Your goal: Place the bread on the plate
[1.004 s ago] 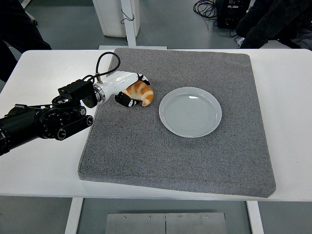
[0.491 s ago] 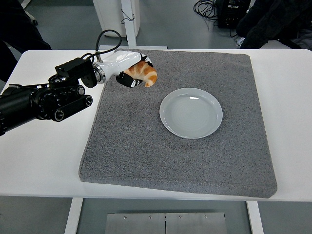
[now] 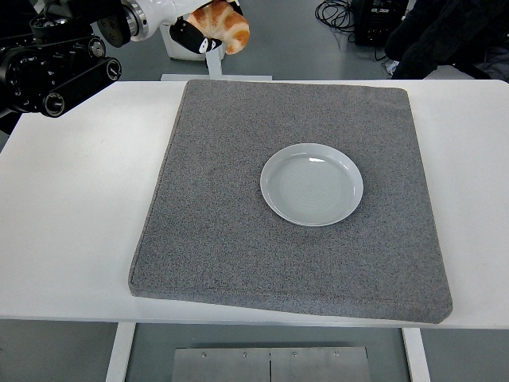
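Up at the top left corner, the left hand [image 3: 187, 24] has its fingers clamped round the bread [image 3: 221, 24], held high above the table's far part. Down below, the white table [image 3: 71, 215] carries a big grey mat [image 3: 238, 255], and the pale plate [image 3: 312, 184] sits bare on it, a little right of centre. Behind: a grey floor, a white post [image 3: 211, 56], black cables [image 3: 334, 12] top right.
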`<state>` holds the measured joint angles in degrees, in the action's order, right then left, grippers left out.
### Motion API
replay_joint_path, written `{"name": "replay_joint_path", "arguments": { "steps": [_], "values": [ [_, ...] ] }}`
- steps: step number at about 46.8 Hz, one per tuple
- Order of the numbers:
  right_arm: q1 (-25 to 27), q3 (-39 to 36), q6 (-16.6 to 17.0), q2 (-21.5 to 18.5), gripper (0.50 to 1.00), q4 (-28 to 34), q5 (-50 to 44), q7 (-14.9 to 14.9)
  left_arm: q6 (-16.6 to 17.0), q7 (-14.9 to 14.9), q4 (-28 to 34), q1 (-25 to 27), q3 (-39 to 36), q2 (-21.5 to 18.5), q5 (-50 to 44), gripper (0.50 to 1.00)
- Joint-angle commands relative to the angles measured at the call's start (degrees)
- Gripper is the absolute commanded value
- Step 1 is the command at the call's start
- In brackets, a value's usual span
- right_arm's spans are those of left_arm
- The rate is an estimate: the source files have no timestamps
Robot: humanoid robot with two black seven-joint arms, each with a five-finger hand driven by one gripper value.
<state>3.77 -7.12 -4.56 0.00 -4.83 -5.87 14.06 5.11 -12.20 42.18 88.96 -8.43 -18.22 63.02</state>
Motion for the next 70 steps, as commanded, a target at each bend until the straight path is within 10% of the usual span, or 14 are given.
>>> {"name": "replay_joint_path", "arguments": {
  "steps": [1,18,44,70],
  "values": [
    [0.0,0.0,0.0,0.0,1.0,-0.1,0.0,0.0,-0.4,0.0,0.0,0.1,0.0,-0.1,0.0,0.5],
    [0.0,0.0,0.0,0.0,1.0,-0.1,0.0,0.0,-1.0,0.1,2.4,1.7,0.1,1.3,0.0,0.5],
    [-0.1,0.0,0.0,0.0,1.0,0.0,0.0,0.0,-1.9,0.5,3.9,3.0,0.0,18.2,-1.8,0.5],
    [-0.3,0.0,0.0,0.0,1.0,0.0,0.1,0.0,-2.0,0.4,2.6,-0.5,-3.7,18.2,-1.1,0.5]
  ]
}}
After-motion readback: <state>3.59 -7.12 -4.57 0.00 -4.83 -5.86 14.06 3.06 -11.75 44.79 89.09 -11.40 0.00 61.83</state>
